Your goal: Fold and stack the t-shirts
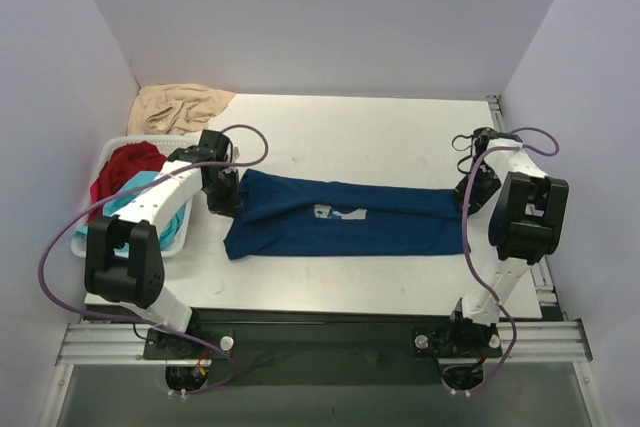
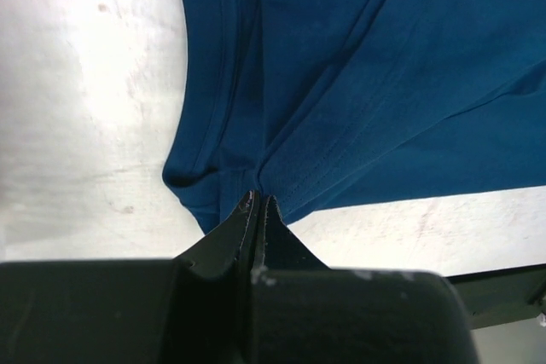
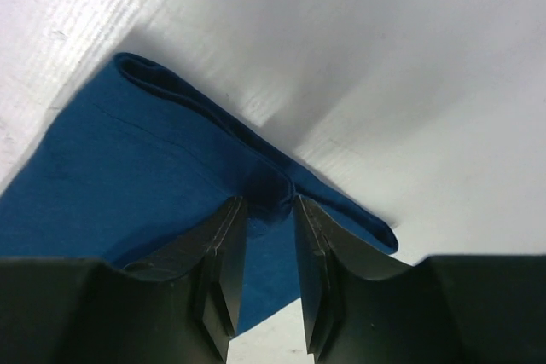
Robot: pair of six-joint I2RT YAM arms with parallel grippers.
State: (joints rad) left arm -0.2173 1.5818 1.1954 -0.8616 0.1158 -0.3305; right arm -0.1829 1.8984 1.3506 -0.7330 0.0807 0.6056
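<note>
A navy blue t-shirt (image 1: 300,229) with a pale print (image 1: 340,213) lies stretched left to right across the white table as a long folded band. My left gripper (image 1: 225,199) is shut on its left end. In the left wrist view the jaws (image 2: 258,200) pinch the shirt's hem (image 2: 384,83). My right gripper (image 1: 468,195) is letting go of the right end. In the right wrist view a pucker of navy cloth (image 3: 128,168) is bunched between the fingertips (image 3: 271,204). A red t-shirt (image 1: 125,165) and a turquoise t-shirt (image 1: 178,219) lie in a basket at left.
A white basket (image 1: 108,152) stands at the table's left edge beside my left arm. A beige cloth (image 1: 180,105) lies crumpled in the back left corner. White walls enclose the table on three sides. The table's front edge (image 1: 330,309) runs just behind the arm bases.
</note>
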